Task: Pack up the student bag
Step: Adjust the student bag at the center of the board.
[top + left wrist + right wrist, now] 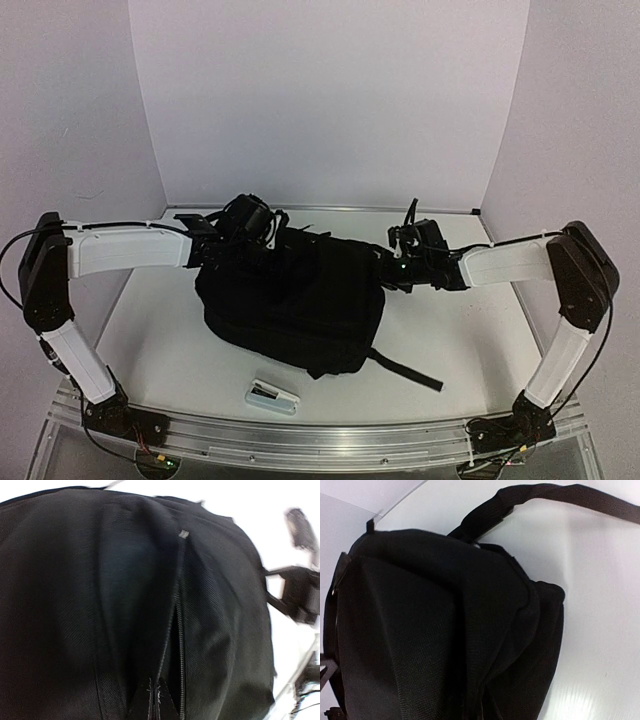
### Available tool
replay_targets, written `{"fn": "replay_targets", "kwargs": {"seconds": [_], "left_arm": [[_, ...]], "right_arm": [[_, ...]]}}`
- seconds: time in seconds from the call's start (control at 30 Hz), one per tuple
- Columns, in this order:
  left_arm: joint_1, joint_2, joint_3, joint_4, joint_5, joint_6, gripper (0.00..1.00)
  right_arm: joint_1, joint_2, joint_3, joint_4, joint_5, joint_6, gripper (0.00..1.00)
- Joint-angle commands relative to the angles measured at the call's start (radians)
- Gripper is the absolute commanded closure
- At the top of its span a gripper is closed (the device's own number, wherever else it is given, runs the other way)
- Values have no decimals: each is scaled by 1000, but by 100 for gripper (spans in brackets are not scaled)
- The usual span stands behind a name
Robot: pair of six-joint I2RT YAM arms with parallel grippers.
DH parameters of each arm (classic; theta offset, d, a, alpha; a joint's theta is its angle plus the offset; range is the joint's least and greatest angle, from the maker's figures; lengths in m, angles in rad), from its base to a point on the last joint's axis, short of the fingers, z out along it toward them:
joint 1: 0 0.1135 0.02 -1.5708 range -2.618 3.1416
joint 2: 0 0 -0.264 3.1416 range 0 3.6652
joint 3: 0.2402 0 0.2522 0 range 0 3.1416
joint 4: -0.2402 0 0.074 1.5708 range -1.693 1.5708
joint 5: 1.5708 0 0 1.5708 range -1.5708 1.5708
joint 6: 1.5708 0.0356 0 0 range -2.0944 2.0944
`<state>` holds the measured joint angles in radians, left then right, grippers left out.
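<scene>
The big soft black cloth student bag (290,300) lies on the white table (150,330), right between the two grippers. The left gripper (232,245) is closed tight on the bag's far left corner, and black cloth with a zipper (176,625) fills the space just in front of it. The right gripper (397,265) is closed tight too, pinching the bag's right edge, with a black strap (560,491) lying on the table just past it.
</scene>
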<state>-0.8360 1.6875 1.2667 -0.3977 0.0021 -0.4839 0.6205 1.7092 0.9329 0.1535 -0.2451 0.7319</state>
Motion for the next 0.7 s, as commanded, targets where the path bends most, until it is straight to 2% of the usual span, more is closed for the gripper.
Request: {"fn": "replay_targets", "kwargs": {"seconds": [0.0, 0.1, 0.13, 0.17, 0.23, 0.27, 0.33, 0.43, 0.5, 0.67], "left_arm": [[0, -76, -83, 89, 134, -129, 100], [8, -90, -120, 95, 72, -175, 100], [12, -88, -125, 93, 66, -182, 100], [21, -87, -135, 96, 63, -201, 100], [47, -78, -172, 134, 74, -226, 100], [58, -73, -184, 156, 85, -239, 100], [70, -63, -207, 181, 106, -252, 100], [80, -52, -231, 218, 131, -268, 100], [82, -50, -245, 241, 140, -277, 100], [86, -51, -267, 271, 159, -291, 100]], "right_arm": [[-123, 137, 146, -30, 128, -157, 100], [-146, 194, 266, -80, 136, -214, 99], [-146, 195, 279, -91, 139, -227, 95], [-146, 194, 293, -107, 146, -235, 88], [-146, 160, 304, -147, 181, -244, 62], [-144, 130, 299, -151, 193, -244, 55], [-137, 84, 282, -192, 222, -237, 46], [-100, 6, 275, -233, 271, -233, 38], [-24, -32, 303, -307, 360, -233, 32], [145, -24, 404, -440, 539, -213, 27]]}}
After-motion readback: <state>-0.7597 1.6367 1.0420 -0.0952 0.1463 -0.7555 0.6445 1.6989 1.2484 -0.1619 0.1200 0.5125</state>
